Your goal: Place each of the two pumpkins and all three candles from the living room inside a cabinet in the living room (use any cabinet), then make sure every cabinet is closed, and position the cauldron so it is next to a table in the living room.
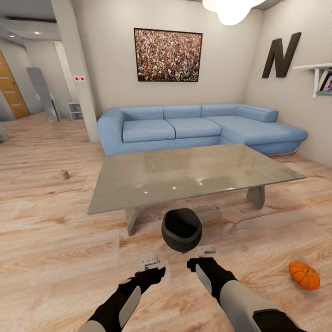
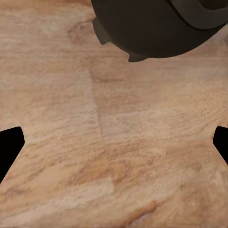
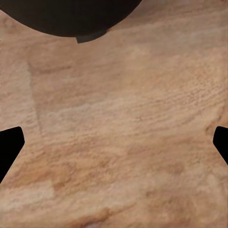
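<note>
Low over the pale wood-plank floor (image 1: 55,258), the left gripper (image 1: 148,263) and the right gripper (image 1: 206,251) hover with their fingers spread wide and nothing between them; both wrist views show bare boards between the dark fingertips. Just ahead and between the two stands the black round-bellied cauldron (image 1: 181,229), close against the near edge of the long low coffee table with its translucent grey glass top (image 1: 184,173). It may even sit partly under the overhang, though the angle leaves that unclear. The cauldron looks placed already, so the risk is a careless forward reach nudging it away or knocking it into a slanted leg. A small ribbed orange pumpkin (image 1: 304,275) lies off to the right, and a stubby grey-beige candle (image 1: 64,174) well to the left; turning toward either could sweep an arm into the pot.
</note>
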Robot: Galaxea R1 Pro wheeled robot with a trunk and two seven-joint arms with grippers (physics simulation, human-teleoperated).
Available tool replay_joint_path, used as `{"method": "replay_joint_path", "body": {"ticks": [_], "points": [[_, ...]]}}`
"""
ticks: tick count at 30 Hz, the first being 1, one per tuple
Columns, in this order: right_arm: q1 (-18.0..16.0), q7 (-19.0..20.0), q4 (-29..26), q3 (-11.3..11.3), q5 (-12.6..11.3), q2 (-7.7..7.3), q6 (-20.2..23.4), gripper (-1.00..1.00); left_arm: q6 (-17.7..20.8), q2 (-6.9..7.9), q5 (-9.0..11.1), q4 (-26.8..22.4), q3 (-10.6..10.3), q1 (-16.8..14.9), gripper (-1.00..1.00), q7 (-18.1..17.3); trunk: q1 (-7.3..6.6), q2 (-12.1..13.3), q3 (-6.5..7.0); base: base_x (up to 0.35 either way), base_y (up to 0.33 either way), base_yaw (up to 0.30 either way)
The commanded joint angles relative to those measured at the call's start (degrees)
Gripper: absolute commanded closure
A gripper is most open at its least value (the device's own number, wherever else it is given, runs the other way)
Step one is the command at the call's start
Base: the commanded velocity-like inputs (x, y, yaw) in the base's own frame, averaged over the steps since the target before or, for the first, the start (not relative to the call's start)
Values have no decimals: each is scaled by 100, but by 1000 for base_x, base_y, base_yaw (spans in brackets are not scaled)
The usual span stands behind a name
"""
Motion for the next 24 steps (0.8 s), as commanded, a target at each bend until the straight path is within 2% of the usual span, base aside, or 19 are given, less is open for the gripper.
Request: {"method": "replay_joint_path", "body": {"ticks": [1, 7, 15, 20, 24], "points": [[0, -21, 2, 15, 2, 1, 39, -100, 25, 0, 33, 88, -2, -1, -100, 4, -4, 0, 18, 0, 0, 0], [0, -13, 424, 4, 2, 1, -93, -100, -59, 0, 26, 967, -1, -1, -100, 6, -19, 8, 151, 0, 0, 0], [11, -12, 1375, 6, 16, 1, -1298, -100, -485, 0, 43, 1486, 17, -1, -100, 56, -40, 18, 328, 0, 0, 0], [96, -12, 1505, 10, 25, 1, -1488, -100, -862, 0, 47, 1968, 23, -1, -100, 55, -53, 25, 439, 0, 0, 0], [169, -12, 1522, 7, 18, 1, -1525, -100, -960, 0, 46, 2358, 23, -1, -100, 49, -63, 30, 527, 0, 0, 0]]}}
